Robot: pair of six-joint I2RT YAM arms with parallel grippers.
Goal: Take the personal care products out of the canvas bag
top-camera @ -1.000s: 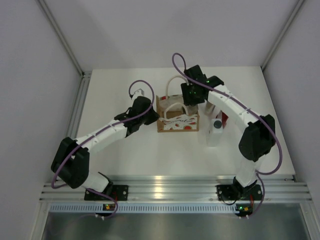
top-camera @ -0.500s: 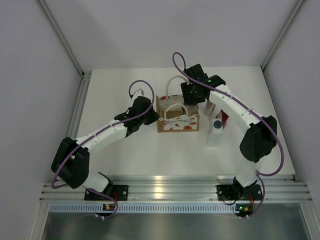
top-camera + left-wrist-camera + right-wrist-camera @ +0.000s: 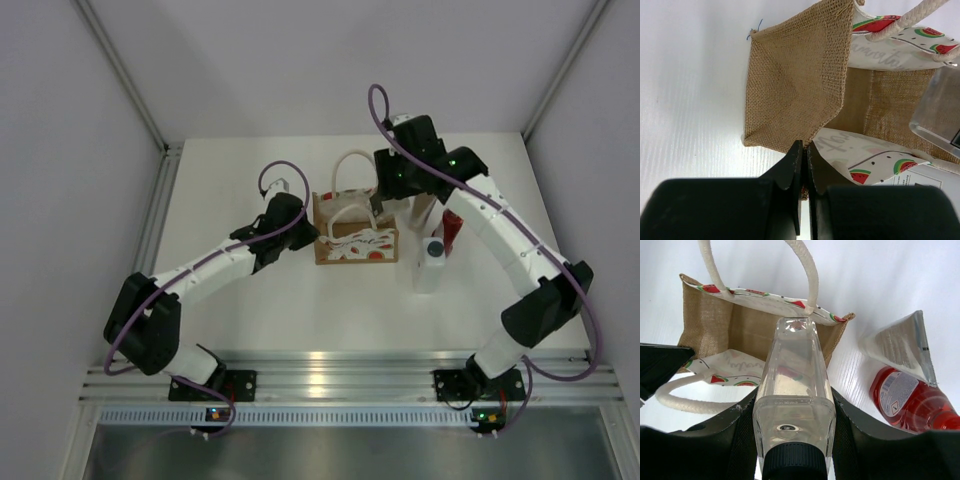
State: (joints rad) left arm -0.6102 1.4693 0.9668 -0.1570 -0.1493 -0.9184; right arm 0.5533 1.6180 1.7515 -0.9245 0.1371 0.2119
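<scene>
Right wrist view: the right gripper [image 3: 792, 412], raised just beyond the canvas bag [image 3: 710, 325] on its far right, clamps a clear dark-capped bottle [image 3: 792, 375]. On the left, the left gripper [image 3: 804, 150] has its jaws pressed together, pinching the bag's rim. The bag's script lettering is unreadable.

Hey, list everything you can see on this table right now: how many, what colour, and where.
canvas bag: one, tan with white watermelon-print panel, table centre, open.
held bottle: one, clear, black cap, by the bag's right end.
standing bottle: one, white, dark cap, right of the bag.
red bottle: one, red, right of the bag.
squeeze tube: one, whitish-grey, beside the red bottle.
table: one, white.
left gripper: black, shut on the canvas bag's left edge.
right gripper: black, shut on the held bottle.
</scene>
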